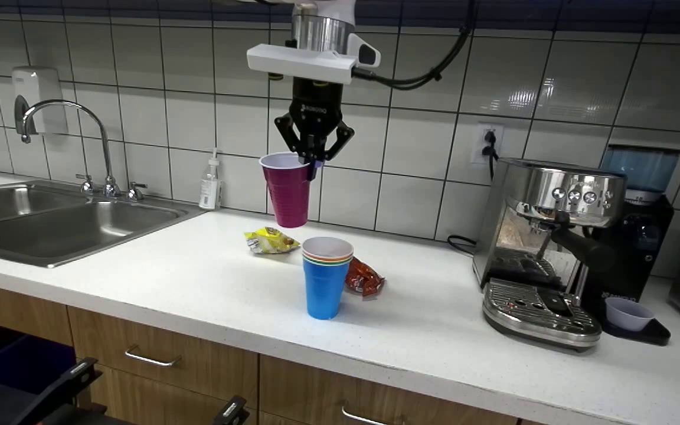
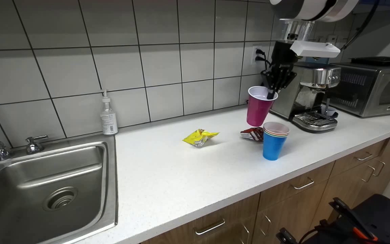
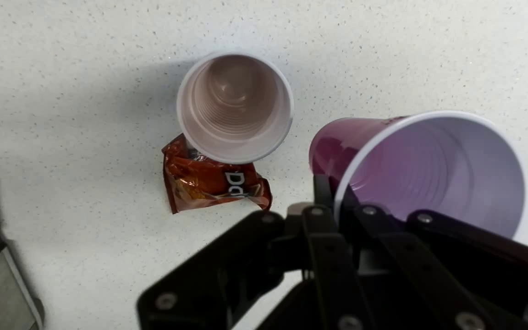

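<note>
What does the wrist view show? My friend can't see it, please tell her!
A pincer holds a magenta cup by its rim above a speckled white counter. Seen from above, a stack of cups stands nearby, with a crumpled red snack bag beside it.

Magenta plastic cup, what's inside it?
In the wrist view, one black finger sits inside the magenta plastic cup; nothing else shows, though the gripper hides part.

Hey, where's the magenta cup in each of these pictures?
In an exterior view: magenta cup, just left of centre.
In an exterior view: magenta cup, right of centre.
In the wrist view: magenta cup, right of centre, its inside showing.
Shared landmark: red snack bag, in all three views.
</note>
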`<action>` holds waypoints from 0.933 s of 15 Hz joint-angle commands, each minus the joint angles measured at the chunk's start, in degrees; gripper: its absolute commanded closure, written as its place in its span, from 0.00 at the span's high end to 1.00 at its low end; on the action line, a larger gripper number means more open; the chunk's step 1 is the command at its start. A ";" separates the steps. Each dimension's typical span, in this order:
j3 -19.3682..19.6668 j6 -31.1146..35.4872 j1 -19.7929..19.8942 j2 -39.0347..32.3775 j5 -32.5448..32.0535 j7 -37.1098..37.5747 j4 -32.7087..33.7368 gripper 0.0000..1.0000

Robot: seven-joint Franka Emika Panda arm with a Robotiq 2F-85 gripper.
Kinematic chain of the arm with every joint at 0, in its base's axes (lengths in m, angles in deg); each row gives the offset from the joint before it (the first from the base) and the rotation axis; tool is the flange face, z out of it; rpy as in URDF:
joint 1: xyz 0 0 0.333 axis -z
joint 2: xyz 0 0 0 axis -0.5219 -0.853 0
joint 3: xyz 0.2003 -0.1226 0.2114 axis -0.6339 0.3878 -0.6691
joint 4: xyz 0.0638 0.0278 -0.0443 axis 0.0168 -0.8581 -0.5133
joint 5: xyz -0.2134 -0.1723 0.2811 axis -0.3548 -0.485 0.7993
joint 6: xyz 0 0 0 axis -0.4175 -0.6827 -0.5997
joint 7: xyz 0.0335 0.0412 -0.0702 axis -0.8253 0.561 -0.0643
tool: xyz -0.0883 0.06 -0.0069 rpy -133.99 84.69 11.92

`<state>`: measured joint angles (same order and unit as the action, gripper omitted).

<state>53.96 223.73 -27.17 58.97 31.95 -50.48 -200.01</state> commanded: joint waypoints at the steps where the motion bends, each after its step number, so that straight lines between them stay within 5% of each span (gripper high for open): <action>1: 0.29 -1.45 1.53 2.55 -1.74 -0.58 -1.31 0.01; 14: 1.79 -2.11 4.65 2.82 -6.24 0.83 -2.06 0.01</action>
<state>55.88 223.36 -23.37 60.37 27.32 -50.42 -201.46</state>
